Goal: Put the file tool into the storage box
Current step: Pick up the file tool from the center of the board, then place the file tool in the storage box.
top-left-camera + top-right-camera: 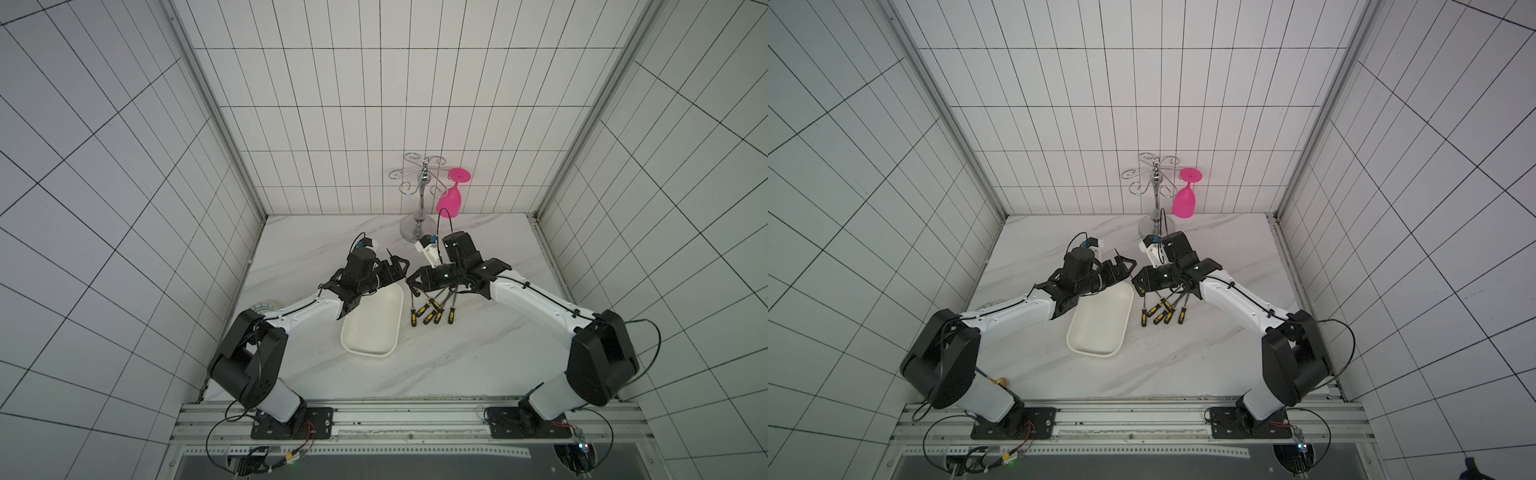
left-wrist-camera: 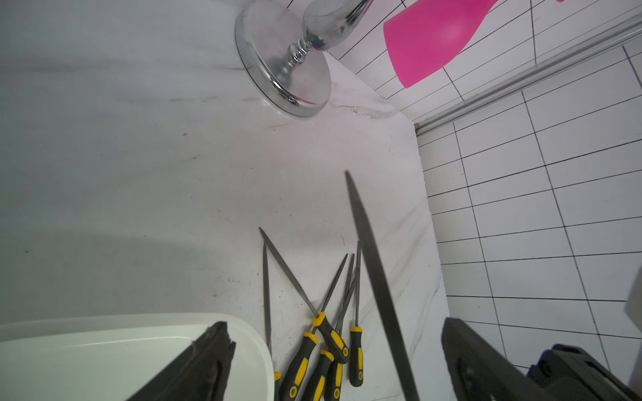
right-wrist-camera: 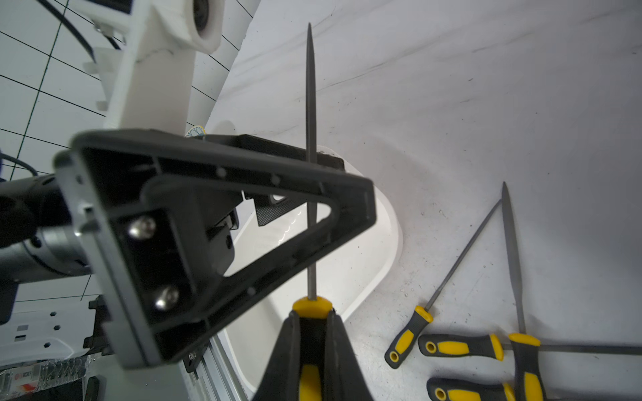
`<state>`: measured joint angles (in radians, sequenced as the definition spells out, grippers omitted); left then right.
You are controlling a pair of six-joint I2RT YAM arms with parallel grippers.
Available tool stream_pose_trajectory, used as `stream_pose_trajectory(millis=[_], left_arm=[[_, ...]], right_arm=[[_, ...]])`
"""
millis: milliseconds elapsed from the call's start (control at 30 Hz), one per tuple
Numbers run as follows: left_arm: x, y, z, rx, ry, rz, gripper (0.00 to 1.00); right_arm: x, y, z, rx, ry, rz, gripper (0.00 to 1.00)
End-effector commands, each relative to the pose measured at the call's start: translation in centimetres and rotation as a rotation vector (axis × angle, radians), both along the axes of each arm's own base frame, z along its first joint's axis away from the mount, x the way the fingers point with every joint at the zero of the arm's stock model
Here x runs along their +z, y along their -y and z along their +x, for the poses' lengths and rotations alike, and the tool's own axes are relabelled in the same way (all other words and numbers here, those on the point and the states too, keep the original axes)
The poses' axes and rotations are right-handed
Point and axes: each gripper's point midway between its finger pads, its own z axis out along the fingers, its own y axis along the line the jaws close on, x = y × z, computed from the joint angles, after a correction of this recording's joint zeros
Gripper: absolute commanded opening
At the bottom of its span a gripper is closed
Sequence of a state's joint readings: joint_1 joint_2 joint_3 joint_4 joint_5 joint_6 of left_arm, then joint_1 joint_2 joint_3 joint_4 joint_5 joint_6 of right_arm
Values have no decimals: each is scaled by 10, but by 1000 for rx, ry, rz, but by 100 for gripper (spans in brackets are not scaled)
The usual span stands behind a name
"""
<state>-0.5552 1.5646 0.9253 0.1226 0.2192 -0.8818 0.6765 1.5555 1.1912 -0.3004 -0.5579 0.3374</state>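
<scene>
Now right gripper [image 3: 310, 333] pinches yellow-black handle of thin grey metal file [image 3: 310, 145]; blade pokes between wide-open left gripper [image 2: 333, 361] fingers, likely handover above white plastic storage box [image 1: 374, 328].

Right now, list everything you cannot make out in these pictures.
- Held file: the end of its handle is cut off by the right wrist view's edge, beyond the right gripper.
- Loose files: the blades are hidden under the right gripper in both top views.
- Storage box: the far end is hidden under the left arm.
- Round patterned thing: it sits mostly behind the left arm and is unidentifiable.
</scene>
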Motion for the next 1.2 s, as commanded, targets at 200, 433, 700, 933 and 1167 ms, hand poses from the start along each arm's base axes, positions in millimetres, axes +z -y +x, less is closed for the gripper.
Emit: stream_pose_trajectory(millis=[200,433,700,933,1167], left_arm=[[17,17,3,-47,8,-128,39],[14,16,1,-52,-6,-139,0],[13,4,-12,-73,-14,-78,0],[8,-30,-56,-190,25,259,0],[-40,-52,-90,-292,-85,486,0]], right_arm=[[39,-3,2,-5,86,52,0],[37,-2,4,-15,85,45,0],[38,14,14,-107,126,-13,27],[37,44,30,-221,207,-85,31],[19,47,38,-251,135,-95,31]])
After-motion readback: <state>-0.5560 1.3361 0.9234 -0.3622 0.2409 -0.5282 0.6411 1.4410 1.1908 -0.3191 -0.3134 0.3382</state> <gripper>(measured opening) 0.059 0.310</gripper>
